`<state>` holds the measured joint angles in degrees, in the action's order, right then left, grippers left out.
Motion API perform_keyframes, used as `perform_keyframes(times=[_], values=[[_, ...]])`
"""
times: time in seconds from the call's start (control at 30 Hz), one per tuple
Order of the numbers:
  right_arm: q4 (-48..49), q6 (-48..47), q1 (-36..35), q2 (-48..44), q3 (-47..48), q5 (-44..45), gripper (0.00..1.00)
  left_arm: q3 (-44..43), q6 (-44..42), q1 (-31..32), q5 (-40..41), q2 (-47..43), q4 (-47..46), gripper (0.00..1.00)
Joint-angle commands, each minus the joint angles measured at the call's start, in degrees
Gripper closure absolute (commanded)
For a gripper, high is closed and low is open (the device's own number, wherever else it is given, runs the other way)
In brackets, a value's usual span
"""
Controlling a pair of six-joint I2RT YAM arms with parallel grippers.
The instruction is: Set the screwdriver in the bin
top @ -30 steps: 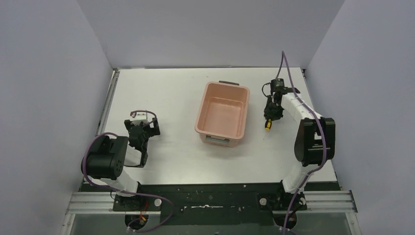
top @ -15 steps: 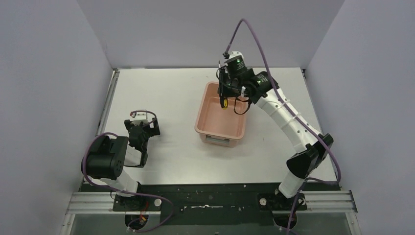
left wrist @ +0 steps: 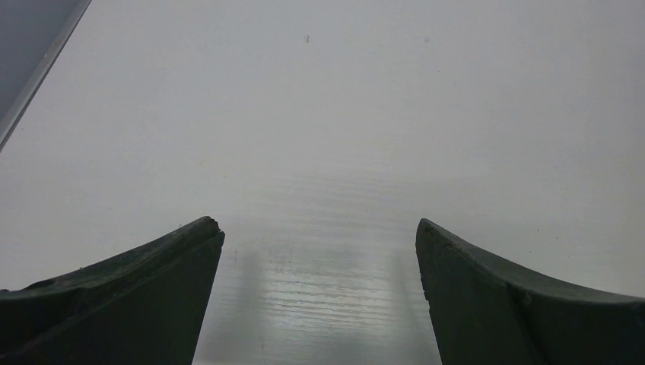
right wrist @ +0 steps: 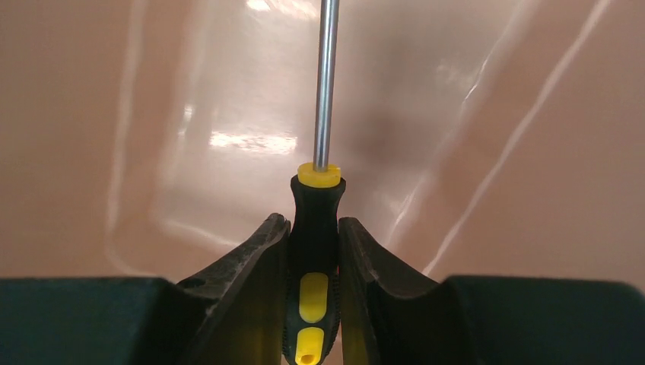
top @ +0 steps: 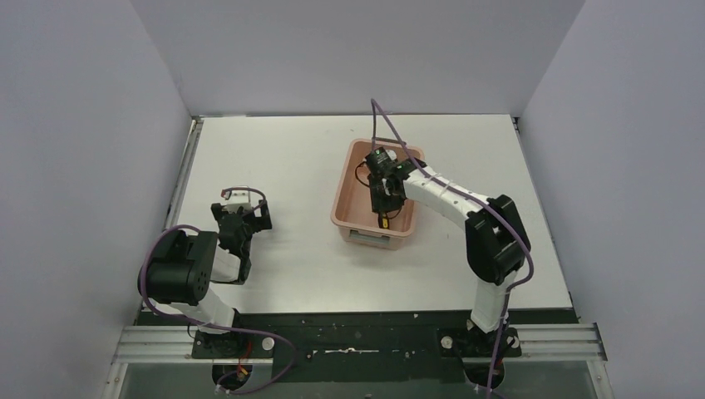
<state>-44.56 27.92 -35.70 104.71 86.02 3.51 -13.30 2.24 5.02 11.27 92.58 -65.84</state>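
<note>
The salmon-pink bin (top: 347, 208) stands mid-table with a dark handle at its far end. My right gripper (top: 382, 199) is down inside the bin, shut on the screwdriver (top: 383, 218). In the right wrist view its fingers (right wrist: 258, 251) clamp the black-and-yellow handle (right wrist: 313, 228), and the thin metal shaft (right wrist: 325, 84) points away over the bin's pink floor (right wrist: 190, 99). My left gripper (top: 241, 220) rests low over the table at the left, open and empty; its fingers (left wrist: 152, 281) stand wide apart above the bare white tabletop (left wrist: 319, 152).
Grey walls close the table on three sides. A metal rail (top: 187, 170) runs along the left edge. The arm bases sit on a dark strip (top: 357, 320) at the near edge.
My right arm carried the screwdriver from the table right of the bin, up over the bin's far end, then down into the bin. The left arm has not moved.
</note>
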Motion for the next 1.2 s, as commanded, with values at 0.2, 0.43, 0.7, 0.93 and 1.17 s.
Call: perform_keyframes(times=[0.2,0.43,0.7,0.93,1.17], values=[[9.17,0.76,2.26,3.98,-5.03,0.58,0.53,-1.20,-0.73,-0.36,-0.42,-0.37,-3.54,0.03],[5.45,-1.36,2.13,-2.37,1.30,2.69,0.39,-1.20,-0.72,-0.36,-0.37,-0.38,-3.43,0.03],[9.98,-7.59,5.41,-19.10,1.57,0.44,0.08,-1.21,-0.70,-0.36,-0.37,-0.37,-3.43,0.03],[26.85,-11.65,20.06,-37.52,-20.72,3.79,0.00,-1.20,-0.68,-0.36,-0.38,-0.33,-3.49,0.03],[45.11,-10.58,27.89,-44.78,-45.80,12.55,0.00,-1.20,-0.66,-0.36,-0.37,-0.38,-3.44,0.03]])
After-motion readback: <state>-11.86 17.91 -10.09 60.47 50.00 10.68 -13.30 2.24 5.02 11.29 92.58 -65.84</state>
